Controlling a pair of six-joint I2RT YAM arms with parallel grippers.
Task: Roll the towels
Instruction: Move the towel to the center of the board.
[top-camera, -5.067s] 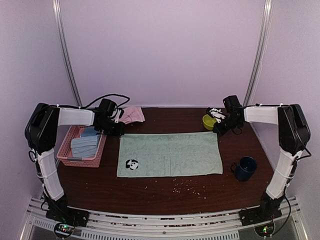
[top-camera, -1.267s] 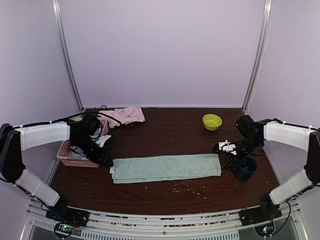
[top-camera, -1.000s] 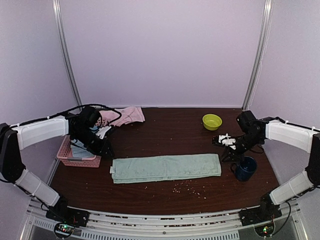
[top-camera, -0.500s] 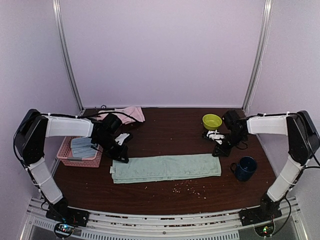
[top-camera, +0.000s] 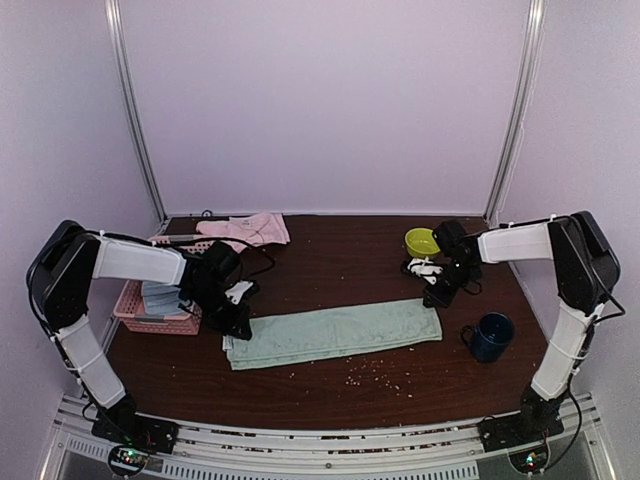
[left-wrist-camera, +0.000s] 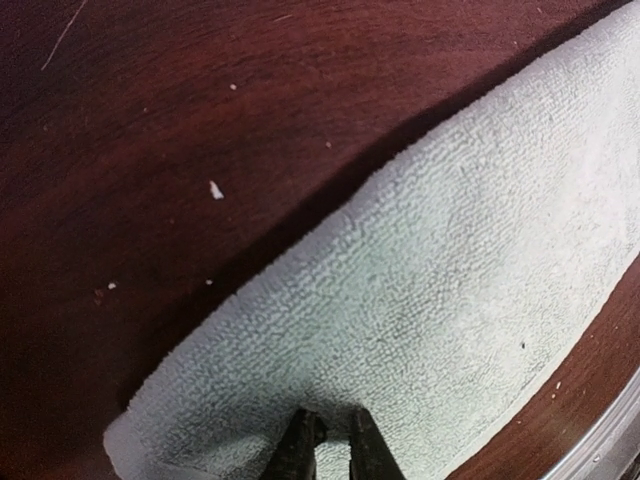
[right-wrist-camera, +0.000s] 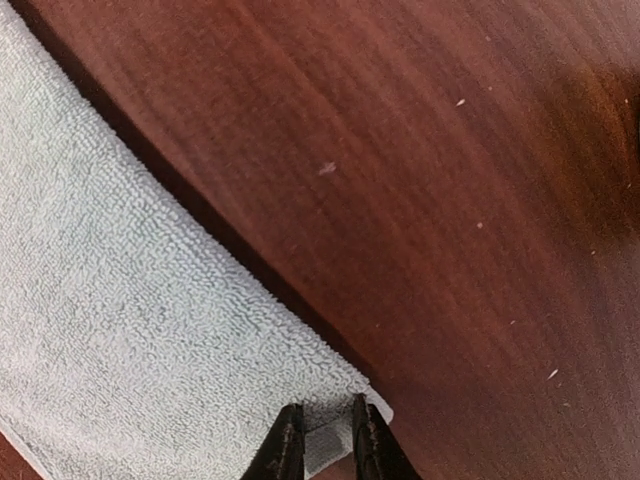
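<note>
**Top view.** A green towel (top-camera: 335, 332), soft terry folded into a long narrow strip, lies across the middle of the dark glossy wood table (top-camera: 330, 265). It slants slightly, its 3 o'clock end a little farther back. The left gripper (top-camera: 238, 322) sits at the strip's far corner at 9 o'clock, and the right gripper (top-camera: 432, 294) at its far corner at 3 o'clock. A rumpled pink towel (top-camera: 247, 229) lies at 11 o'clock by the back wall. A pink lattice plastic basket (top-camera: 131, 300) at 9 o'clock holds folded blue-grey towels (top-camera: 160, 297). A round yellow-green bowl (top-camera: 421, 241) sits at 1 o'clock and a dark blue mug (top-camera: 491, 337) at 4 o'clock. Pale crumbs (top-camera: 375, 372) dot the wood at 6 o'clock.

**Left wrist view.** The looped pile shows clearly, and the cloth's edge casts a dark shadow on the wood. The two dark fingertips (left-wrist-camera: 303, 447) stand nearly together, slightly open over the green towel close to its corner.

**Right wrist view.** The fingertips (right-wrist-camera: 285, 442) are closed on the very corner of the green towel, with fabric between them.

**Against earlier.** Five seconds back the towel lay spread wide with a panda motif showing. Half a second back the folded strip lay level and both grippers were just behind it.
</note>
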